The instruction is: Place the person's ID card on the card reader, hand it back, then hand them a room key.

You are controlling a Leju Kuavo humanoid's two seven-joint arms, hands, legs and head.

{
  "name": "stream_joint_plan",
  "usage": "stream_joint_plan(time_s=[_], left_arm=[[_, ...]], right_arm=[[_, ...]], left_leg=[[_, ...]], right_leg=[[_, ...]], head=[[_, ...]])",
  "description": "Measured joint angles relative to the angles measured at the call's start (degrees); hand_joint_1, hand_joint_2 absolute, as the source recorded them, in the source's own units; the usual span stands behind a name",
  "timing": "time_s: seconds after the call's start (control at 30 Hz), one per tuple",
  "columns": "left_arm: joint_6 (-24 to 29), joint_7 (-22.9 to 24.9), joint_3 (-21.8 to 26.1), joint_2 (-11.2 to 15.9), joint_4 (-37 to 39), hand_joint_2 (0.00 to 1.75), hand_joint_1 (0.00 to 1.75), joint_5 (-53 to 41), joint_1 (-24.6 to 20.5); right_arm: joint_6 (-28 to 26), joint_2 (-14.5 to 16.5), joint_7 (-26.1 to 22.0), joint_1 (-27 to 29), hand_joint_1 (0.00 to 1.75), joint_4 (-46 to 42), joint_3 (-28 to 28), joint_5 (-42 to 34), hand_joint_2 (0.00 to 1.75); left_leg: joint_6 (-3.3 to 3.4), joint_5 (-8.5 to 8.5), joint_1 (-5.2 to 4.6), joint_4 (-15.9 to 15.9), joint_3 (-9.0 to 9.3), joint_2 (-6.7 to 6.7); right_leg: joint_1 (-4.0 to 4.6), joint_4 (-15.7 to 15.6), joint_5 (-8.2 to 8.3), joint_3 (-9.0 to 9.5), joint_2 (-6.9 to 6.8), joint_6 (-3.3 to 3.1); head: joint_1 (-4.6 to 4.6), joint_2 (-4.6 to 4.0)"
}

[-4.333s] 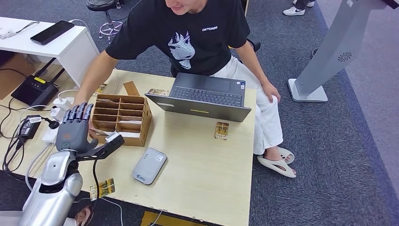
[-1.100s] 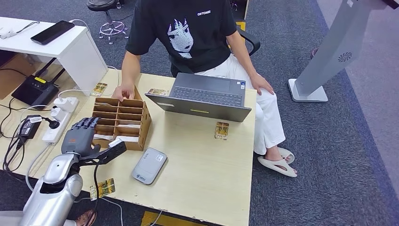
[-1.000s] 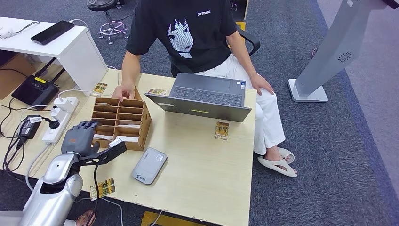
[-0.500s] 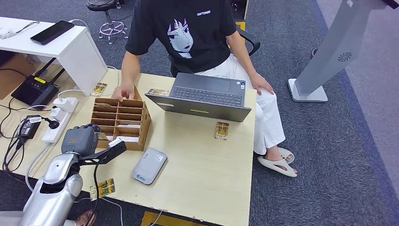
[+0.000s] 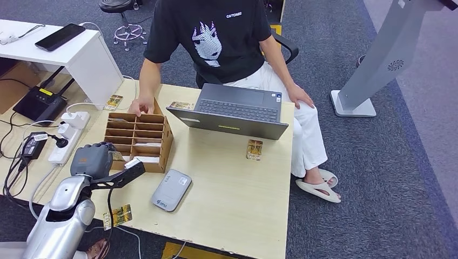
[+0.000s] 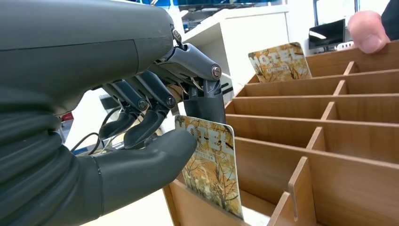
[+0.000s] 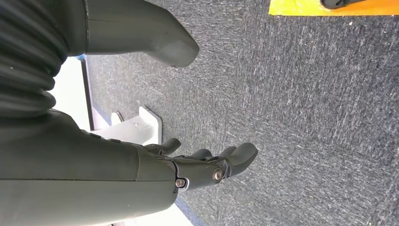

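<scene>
My left hand (image 5: 92,160) is curled over the near left corner of the cardboard slot box (image 5: 151,125). In the left wrist view its thumb (image 6: 155,153) and fingers (image 6: 204,101) pinch a room key card (image 6: 212,167) printed "MOTEL", which stands upright in the nearest slot. The grey card reader (image 5: 171,189) lies on the table just right of that hand, with nothing on it. My right hand (image 7: 207,165) hangs over the carpet, fingers loosely apart and holding nothing. The person sits behind the table, one hand (image 5: 141,105) resting on the box's far edge.
An open laptop (image 5: 232,110) stands at the table's back right. Loose cards lie by the laptop (image 5: 254,149), at the near left edge (image 5: 119,215) and behind the box (image 5: 113,101). Another motel card (image 6: 278,62) stands in a far slot. A power strip (image 5: 67,135) and cables lie left.
Over the last second my left hand's fingers curled down from spread above the box and closed on the key card. Before that, the person sat back from leaning over the table.
</scene>
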Motion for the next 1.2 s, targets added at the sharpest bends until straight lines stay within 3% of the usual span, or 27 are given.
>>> stream_joint_plan(time_s=[0.37, 0.8, 1.2], left_arm=[[6.28, -0.06, 0.02, -0.07, -4.28, 1.75, 1.75, 2.31, -4.30], [4.45, 2.19, 0.04, 0.03, -6.79, 1.75, 1.75, 2.26, -21.66], [4.85, 2.65, 0.02, -0.08, -4.57, 1.75, 1.75, 1.05, -24.16]], right_arm=[[-0.45, 0.00, -0.69, -0.06, 0.00, -0.02, -0.04, 1.16, 1.75], [-0.57, 0.00, -1.01, -0.39, 0.00, -0.02, -0.04, 3.19, 1.75], [-0.49, 0.00, -0.99, -0.47, 0.00, -0.02, -0.04, 3.52, 1.75]], left_leg=[[0.00, 0.01, 0.00, 0.02, -0.01, -0.03], [0.00, 0.10, 0.00, 0.03, -0.02, -0.07], [-0.01, 0.10, 0.00, 0.03, -0.01, -0.05]], right_leg=[[0.00, 0.00, 0.00, 0.00, -0.04, 0.00], [0.00, 0.01, 0.12, 0.01, -0.05, 0.02], [0.00, 0.01, 0.13, -0.01, -0.02, 0.02]], head=[[0.00, -0.01], [-0.01, 0.00], [-0.01, -0.01]])
